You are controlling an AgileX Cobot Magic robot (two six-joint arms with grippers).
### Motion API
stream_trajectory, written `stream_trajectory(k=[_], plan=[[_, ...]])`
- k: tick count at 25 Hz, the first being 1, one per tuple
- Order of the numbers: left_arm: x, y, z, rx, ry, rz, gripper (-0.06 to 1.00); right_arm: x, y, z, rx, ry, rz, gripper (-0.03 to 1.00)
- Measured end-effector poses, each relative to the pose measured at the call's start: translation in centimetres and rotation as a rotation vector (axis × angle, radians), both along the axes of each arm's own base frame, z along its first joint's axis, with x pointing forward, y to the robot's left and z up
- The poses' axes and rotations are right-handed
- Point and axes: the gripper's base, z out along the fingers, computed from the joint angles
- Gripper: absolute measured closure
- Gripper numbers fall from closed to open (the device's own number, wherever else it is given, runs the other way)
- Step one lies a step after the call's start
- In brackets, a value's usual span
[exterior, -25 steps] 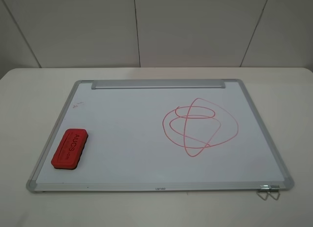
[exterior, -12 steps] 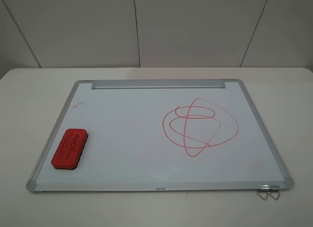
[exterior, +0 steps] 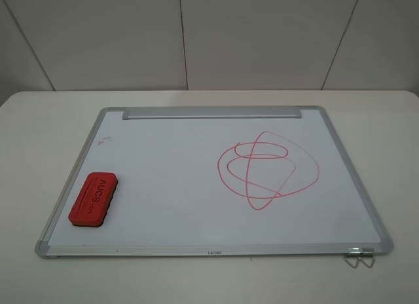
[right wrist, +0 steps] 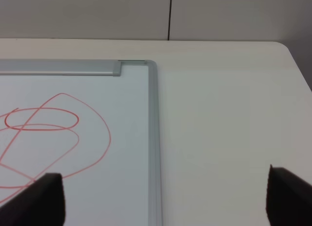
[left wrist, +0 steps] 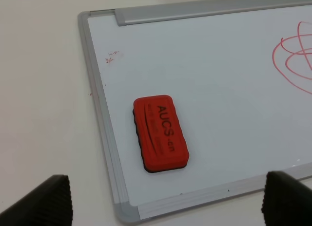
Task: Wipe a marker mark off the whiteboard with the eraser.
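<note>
left wrist view: the eraser (left wrist: pixel 160 133) is seen untouched on the whiteboard (left wrist: pixel 204 65) near its corner, left pincer (left wrist: pixel 168 204) spread wide, right pincer (right wrist: pixel 165 197) likewise released; a grasp is called for next.

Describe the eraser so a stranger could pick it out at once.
Find the silver-framed whiteboard on the pale table. On its left side, near the front corner, lies the eraser. It is the only solid red block there, with dark lettering on top, unlike the thin red ovals drawn opposite.
</note>
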Motion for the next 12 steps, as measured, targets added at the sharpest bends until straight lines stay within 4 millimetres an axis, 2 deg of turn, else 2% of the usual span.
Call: stream_trajectory(k=[7,12], plan=[[0.01,-0.01,0.01,0.002,-0.001,0.008,0.17,0.0,0.0,0.0,0.0,0.0,0.0,0.26],[0.04,-0.08,0.01,0.002,-0.001,0.11,0.17,0.0,0.0,0.0,0.0,0.0,0.0,0.26]])
